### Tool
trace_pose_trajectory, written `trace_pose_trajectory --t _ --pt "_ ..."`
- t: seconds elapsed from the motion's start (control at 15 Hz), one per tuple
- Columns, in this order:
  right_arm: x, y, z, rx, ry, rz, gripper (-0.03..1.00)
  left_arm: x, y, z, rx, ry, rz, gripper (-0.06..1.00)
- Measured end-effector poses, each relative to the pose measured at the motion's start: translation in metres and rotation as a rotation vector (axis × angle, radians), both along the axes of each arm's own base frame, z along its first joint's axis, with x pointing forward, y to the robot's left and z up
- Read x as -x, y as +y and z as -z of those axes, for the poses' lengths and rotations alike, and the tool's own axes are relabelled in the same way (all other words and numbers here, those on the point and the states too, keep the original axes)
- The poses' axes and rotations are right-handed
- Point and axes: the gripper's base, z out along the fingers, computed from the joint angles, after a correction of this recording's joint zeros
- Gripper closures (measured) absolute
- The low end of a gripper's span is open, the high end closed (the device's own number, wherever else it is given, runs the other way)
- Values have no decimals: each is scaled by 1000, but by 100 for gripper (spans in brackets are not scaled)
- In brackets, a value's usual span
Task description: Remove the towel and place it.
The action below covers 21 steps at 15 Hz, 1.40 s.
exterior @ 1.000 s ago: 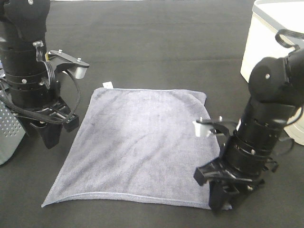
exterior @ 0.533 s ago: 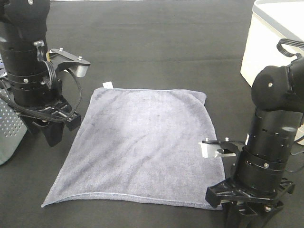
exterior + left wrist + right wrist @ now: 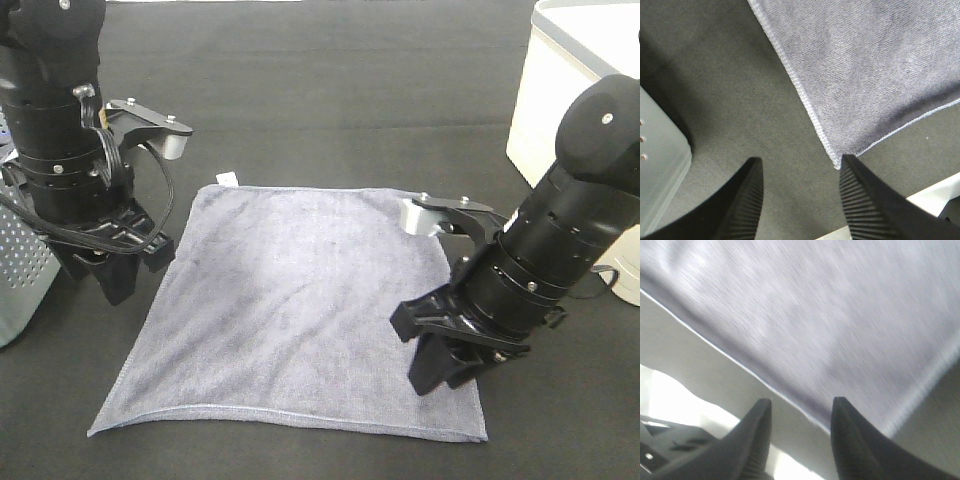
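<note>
The grey-blue towel (image 3: 290, 310) lies spread flat on the black table, its white tag (image 3: 227, 179) at the far left corner. My left gripper (image 3: 112, 285) hangs open and empty just off the towel's left edge. In the left wrist view the towel (image 3: 875, 65) shows a hemmed corner lying between the open gripper's (image 3: 800, 200) fingers. My right gripper (image 3: 440, 372) is open and empty over the towel's near right part. The right wrist view is blurred, with the towel (image 3: 810, 315) beyond the open gripper (image 3: 800, 440).
A white bin (image 3: 565, 90) stands at the far right. A grey perforated basket (image 3: 18, 285) stands at the left edge, next to the left arm, and also shows in the left wrist view (image 3: 657, 160). The black table (image 3: 330, 100) extends behind the towel.
My right arm has swung from the near right corner of the towel up and leftward over the towel. The left arm has barely moved. The towel lies as before.
</note>
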Motion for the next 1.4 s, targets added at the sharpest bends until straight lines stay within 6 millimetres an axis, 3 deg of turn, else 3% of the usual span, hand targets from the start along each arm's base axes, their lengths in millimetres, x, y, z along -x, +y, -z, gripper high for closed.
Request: trace_pose_trajectory --t 0.27,0.67,1.2,1.4 --pt "0 4 29 -3 104 -28 57 0 0 0 1 -1 0 49" --pt "25 -4 41 27 264 -60 57 0 0 0 1 0 0 49" --pt "52 -8 28 10 560 -149 62 0 0 0 5 4 -3 49" --pt "53 -8 14 -5 519 -140 61 5 1 0 -8 53 -14 49"
